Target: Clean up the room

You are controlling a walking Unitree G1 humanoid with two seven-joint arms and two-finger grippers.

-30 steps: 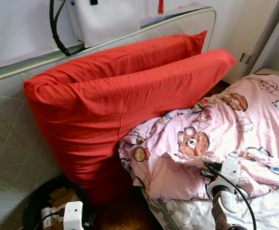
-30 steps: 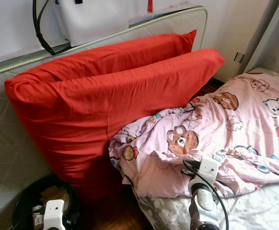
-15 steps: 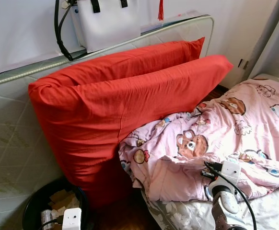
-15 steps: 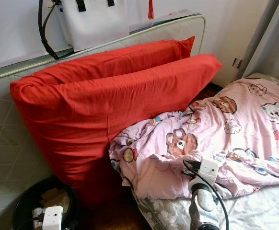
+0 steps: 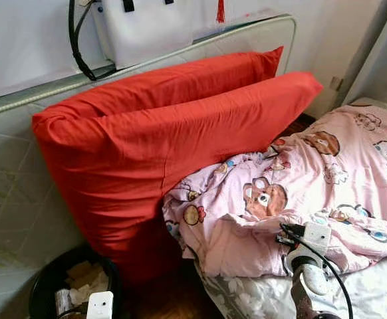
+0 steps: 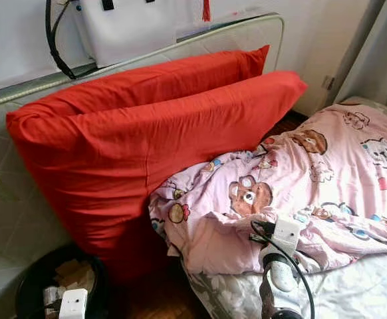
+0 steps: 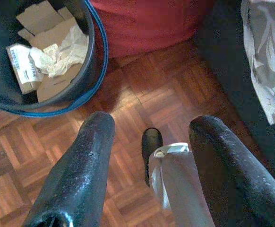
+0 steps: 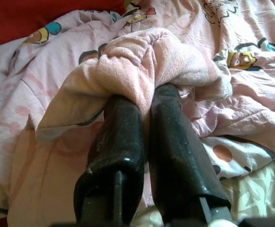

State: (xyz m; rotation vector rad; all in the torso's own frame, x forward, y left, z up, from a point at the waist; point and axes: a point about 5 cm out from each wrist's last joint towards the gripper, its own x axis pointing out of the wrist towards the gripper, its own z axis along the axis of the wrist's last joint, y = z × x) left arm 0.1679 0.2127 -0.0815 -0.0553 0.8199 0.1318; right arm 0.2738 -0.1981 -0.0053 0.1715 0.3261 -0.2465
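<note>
Right gripper pinching pink blanket; bin beside left.

Bed w/ pink blanket, red pillows.

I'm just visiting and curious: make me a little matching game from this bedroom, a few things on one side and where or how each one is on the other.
Things:
1. red pillows
2. pink blanket
3. black bin
4. right claw

Places or states:
A. on the wooden floor, holding cardboard and paper scraps
B. shut on a fold of pink cloth
C. leaning against the upright mattress
D. spread crumpled over the bed

Pairs: 1-C, 2-D, 3-A, 4-B
</note>
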